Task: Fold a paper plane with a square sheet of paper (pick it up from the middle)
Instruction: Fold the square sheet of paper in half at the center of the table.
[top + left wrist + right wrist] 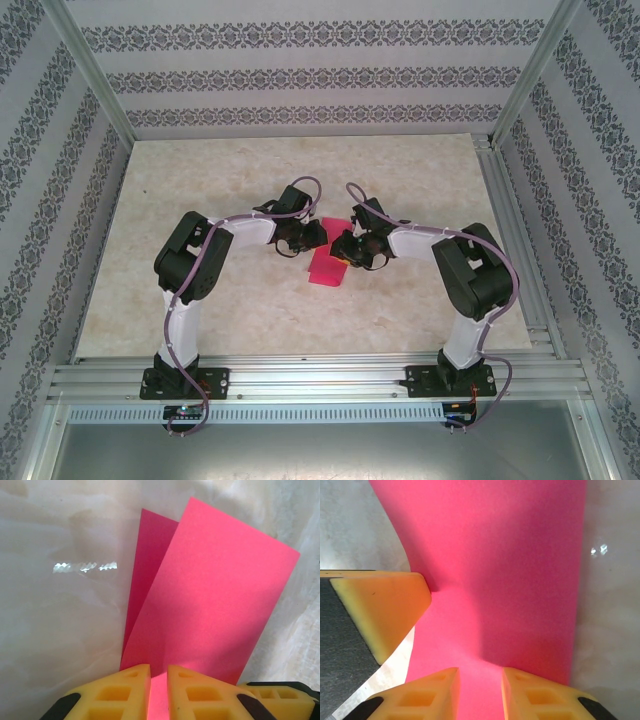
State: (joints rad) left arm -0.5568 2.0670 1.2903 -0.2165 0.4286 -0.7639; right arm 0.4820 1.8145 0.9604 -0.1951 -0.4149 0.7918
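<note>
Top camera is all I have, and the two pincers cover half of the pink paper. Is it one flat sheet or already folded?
Observer: Folded. The left wrist camera shows the paper in two layers, the lower one fanning out to the left.
Operator: Where are the left pincer's tips?
Observer: The left pincer is at the paper's left edge, with pink showing in the narrow gap between its fingers. I cannot tell whether it clamps.
Operator: How close are the two pincers?
Observer: The right wrist camera shows a yellow finger of the left pincer meeting the paper's edge just ahead of the right pincer.
</note>
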